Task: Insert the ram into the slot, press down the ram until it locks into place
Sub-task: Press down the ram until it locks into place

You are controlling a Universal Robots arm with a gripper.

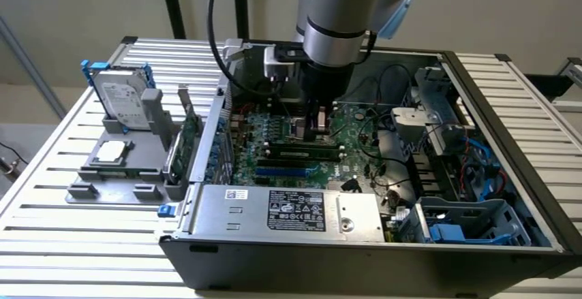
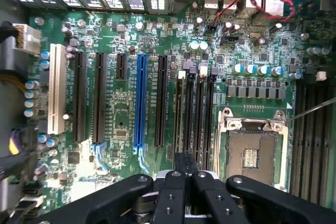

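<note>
Arm: I saw the grey Universal Robots arm [image 1: 334,20] reaching down into the open dark metal computer case [image 1: 364,255] on the slatted aluminium table [image 1: 64,244].
Gripper: the black gripper [image 1: 318,130] hung low over the green motherboard [image 2: 121,124], above the bank of memory sockets.
Jaws: on my wrist feed the two black fingers [image 2: 177,169] were drawn together with no gap I could see, and nothing was gripped between them.
Ram: the long thin green ram stick with dark chips [image 1: 293,150] lay along the sockets just below the gripper in the exterior view. I could not tell whether the fingers touched it.
Slot: the long narrow black plastic slot with white end clips [image 2: 181,114] ran among its identical neighbours. I could not tell which one carried the stick.
Neighbours: a long blue socket [image 2: 139,103] stood on one side of the bank and the square metal-framed processor socket [image 2: 252,150] on the other.
Outside the case: at the exterior view's left, a grey plastic holder [image 1: 109,169] carried a silver hard drive in a blue frame [image 1: 123,101].
</note>
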